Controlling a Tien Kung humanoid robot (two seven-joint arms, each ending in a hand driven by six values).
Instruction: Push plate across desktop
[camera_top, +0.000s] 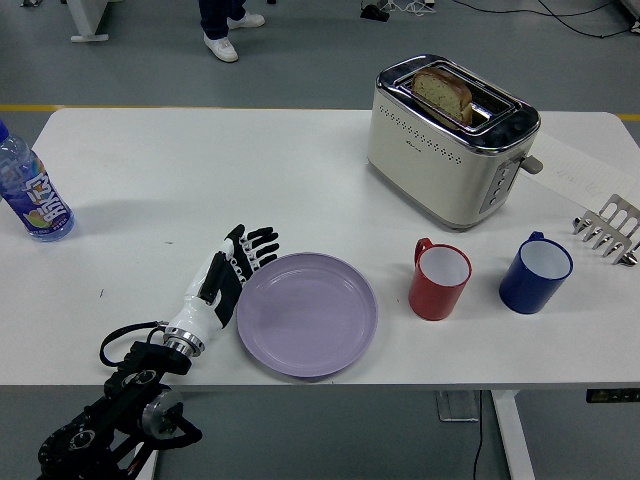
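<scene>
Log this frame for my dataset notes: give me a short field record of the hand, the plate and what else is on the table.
left hand: fingers spread, flat against the plate's left rim
plate: purple, empty, near the front edge
right of plate: red mug, then blue mug
toaster: bread slice in slot
bottle: far left
right arm: not visible
</scene>
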